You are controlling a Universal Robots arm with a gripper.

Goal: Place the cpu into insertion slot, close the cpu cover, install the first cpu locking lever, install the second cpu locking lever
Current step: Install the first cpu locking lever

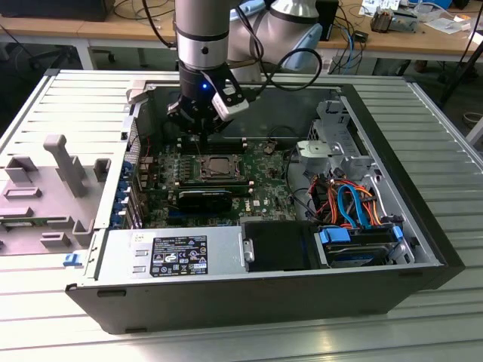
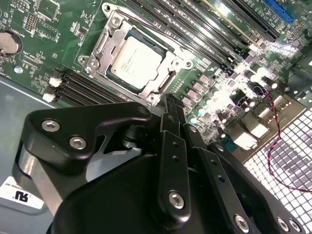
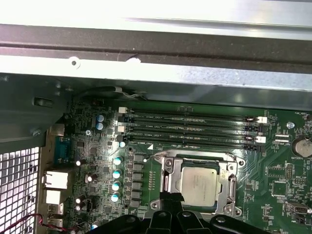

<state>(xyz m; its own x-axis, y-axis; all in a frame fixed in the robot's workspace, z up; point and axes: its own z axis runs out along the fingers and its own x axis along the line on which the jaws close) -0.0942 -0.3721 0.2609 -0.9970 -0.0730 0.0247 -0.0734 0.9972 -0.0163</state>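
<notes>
Although the jaws hang very near the socket, they pinch nothing: in both wrist views the two black fingers (image 2: pixel 170 146) (image 3: pixel 165 207) are pressed together, with their tips just beside one edge of the cpu cover (image 2: pixel 105 46). The cpu (image 2: pixel 134 61), a flat square with a dull silver top, lies in the socket on the green motherboard (image 1: pixel 264 196). The cover, a thin shiny metal frame, lies flat around it. I cannot tell how the locking levers stand.

On the exterior view's clock face, the arm (image 1: pixel 202 45) comes down at 12 o'clock of the cpu. Long black memory slots (image 3: pixel 190 129) run just beside the socket. A black oblong card (image 1: pixel 211 197) sits at 6 o'clock, and a silver power supply box (image 1: pixel 173 253) lies beyond it. Orange and blue cables (image 1: pixel 351 200) bunch at 3 o'clock. The dark walls of the case (image 1: pixel 423 226) close in on all sides. A grey plastic fixture (image 1: pixel 64 162) stands at 9 o'clock, outside the case, on the ribbed metal table (image 1: pixel 226 332).
</notes>
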